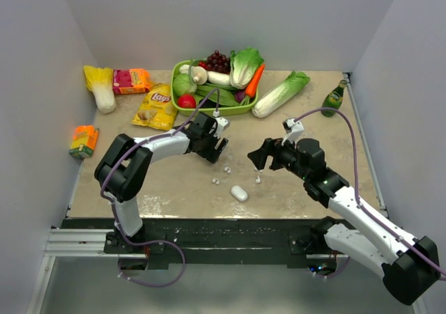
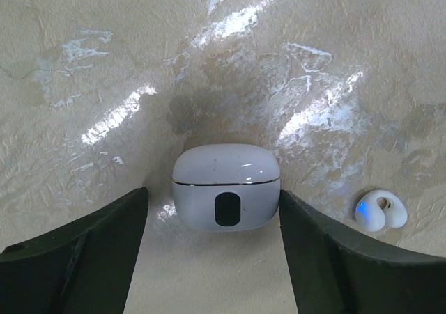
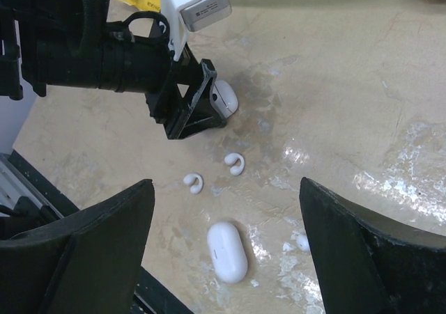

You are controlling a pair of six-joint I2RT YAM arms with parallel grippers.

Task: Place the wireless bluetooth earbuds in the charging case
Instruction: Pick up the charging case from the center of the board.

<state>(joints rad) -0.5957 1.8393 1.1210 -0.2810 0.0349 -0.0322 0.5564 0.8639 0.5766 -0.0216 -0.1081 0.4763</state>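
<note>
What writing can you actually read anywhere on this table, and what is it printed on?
"Lay's": on the yellow chip bag.
Pink-orange packet, orange carton and green bottle: print too small to read.
Grey sticker on the left arm's wrist block: too blurred to read.

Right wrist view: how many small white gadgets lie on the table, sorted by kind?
White cases: 2
Clip-shaped earbuds: 2
Small white piece, too blurred to name: 1
Total: 5
</note>
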